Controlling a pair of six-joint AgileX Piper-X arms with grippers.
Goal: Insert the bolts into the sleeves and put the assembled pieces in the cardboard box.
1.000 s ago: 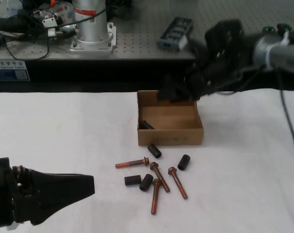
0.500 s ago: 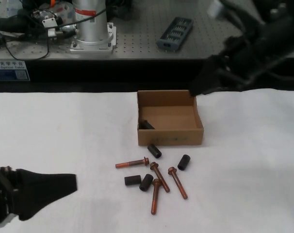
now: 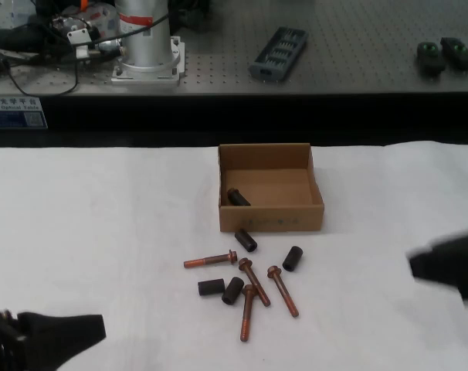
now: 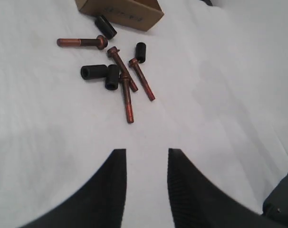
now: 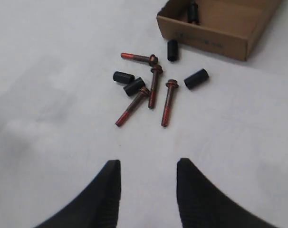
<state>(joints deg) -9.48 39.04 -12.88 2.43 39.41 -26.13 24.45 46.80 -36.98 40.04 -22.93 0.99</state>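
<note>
The cardboard box (image 3: 270,220) stands open at mid-table, and a dark piece (image 3: 235,197) lies inside by its left wall. In front of it, several copper bolts (image 3: 254,281) and several black sleeves (image 3: 233,290) lie loose on the white cloth. My left gripper (image 3: 91,331) is low at the front left, well apart from the pile. In the left wrist view the left gripper (image 4: 146,164) is open and empty, with the bolts (image 4: 128,99) ahead of it. My right gripper (image 3: 421,265) is at the right edge. The right gripper (image 5: 148,173) is open and empty, short of the bolts (image 5: 168,102) and the box (image 5: 215,35).
Behind the white cloth (image 3: 103,224) runs a raised grey perforated bench with a metal post (image 3: 145,39), cables, a blue-grey rack (image 3: 279,52) and two dark green parts (image 3: 442,54). Bare cloth lies on both sides of the pile.
The right arm swung from above the box's far right corner out to the right and down to the table's right edge. The left gripper drew back toward the front left corner.
</note>
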